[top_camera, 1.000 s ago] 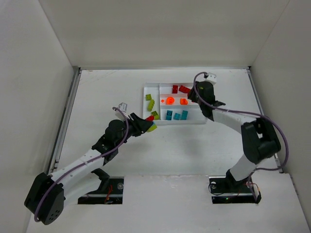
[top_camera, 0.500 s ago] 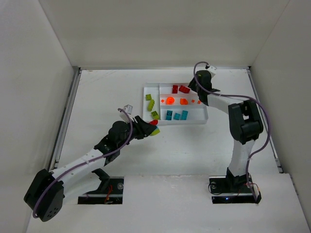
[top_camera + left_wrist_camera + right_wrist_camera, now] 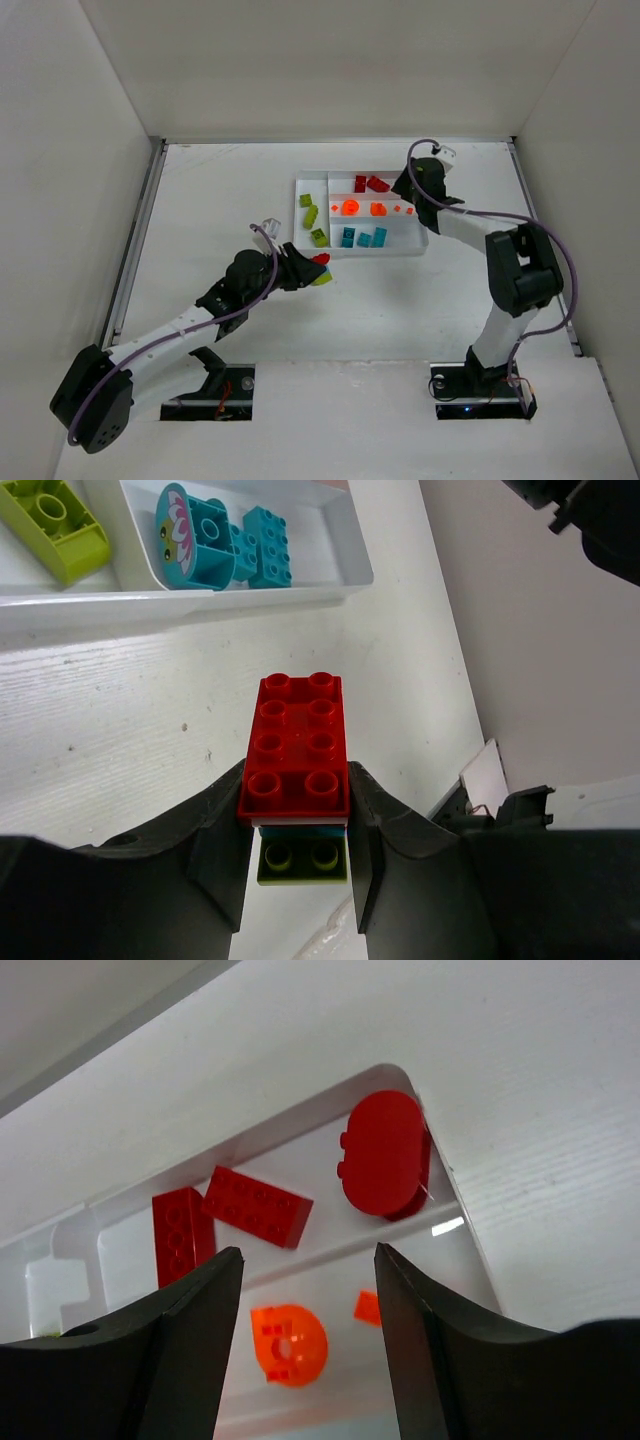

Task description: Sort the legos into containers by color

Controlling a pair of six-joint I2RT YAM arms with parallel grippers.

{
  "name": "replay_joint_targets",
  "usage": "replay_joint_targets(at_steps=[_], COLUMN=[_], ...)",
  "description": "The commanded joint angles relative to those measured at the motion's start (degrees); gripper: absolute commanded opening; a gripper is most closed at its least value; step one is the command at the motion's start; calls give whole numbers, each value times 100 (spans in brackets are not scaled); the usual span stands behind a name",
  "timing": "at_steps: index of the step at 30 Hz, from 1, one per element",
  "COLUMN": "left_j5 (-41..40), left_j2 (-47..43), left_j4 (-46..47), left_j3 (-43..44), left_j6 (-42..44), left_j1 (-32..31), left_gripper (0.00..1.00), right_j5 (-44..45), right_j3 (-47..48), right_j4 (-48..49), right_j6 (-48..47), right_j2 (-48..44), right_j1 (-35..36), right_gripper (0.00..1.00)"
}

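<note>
Left wrist: my left jaws clamp a red brick, lime piece beneath. The tray ahead looks nearly sorted. Right jaws apart, empty.

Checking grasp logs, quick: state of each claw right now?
Left claw: closed, holding the red brick, lime piece beneath it.
Right claw: open, empty, above the tray.

The white worktop carries a white rectangular tray, lying flat toward its far middle, its long side parallel to the near edge. The worktop's surface shows a faint grain.
</note>
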Motion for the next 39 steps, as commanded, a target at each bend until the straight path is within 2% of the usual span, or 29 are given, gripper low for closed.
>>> replay_joint_targets(at_steps=[1, 5, 8, 11, 13, 18, 22, 27, 33, 37, 39], left_j5=[313, 603, 709, 727, 753, 893, 1253, 1649, 1763, 1781, 1781], left_j2=[-133, -194, -273, -422, -580, -800, -827, -608, -423, -458, -519], left_j4=[284, 363, 433, 521, 557, 820, 1223, 1839, 2525, 2666, 2710], left_j3=[10, -51, -121, -183, -227, -298, -341, -447, -517, -544, -561], left_j6=[159, 230, 221, 177, 151, -191, -727, -1492, -2002, -2152, -2170], left_j1=[24, 77, 60, 7, -54, -107, -64, 68, -20, -55, -90], left_gripper=[21, 21, 21, 21, 21, 22, 23, 23, 23, 23, 23], right_j5=[79, -393, -1061, -1607, -1845, -2863, -3479, -3726, -3982, -3955, -3973], right_j3=[-569, -1720, -2503, -3136, -3585, -4140, -4342, -4658, -4492, -4500, -4527], right_j4=[470, 742, 1172, 1603, 2068, 3141, 3888, 4635, 4847, 5032, 5058], right_j6=[-58, -5, 39, 118, 319, 891, 1084, 1471, 1752, 1867, 1911], right_j2=[-999, -2203, -2986, -3531, -3848, -4139, -4253, -4579, -4131, -3999, -4016], right_j1=[253, 955, 1596, 2142, 2380, 2372, 2398, 2398, 2398, 2451, 2451], right_gripper=[59, 41, 37, 45, 59, 78, 87, 94, 96, 94, 90])
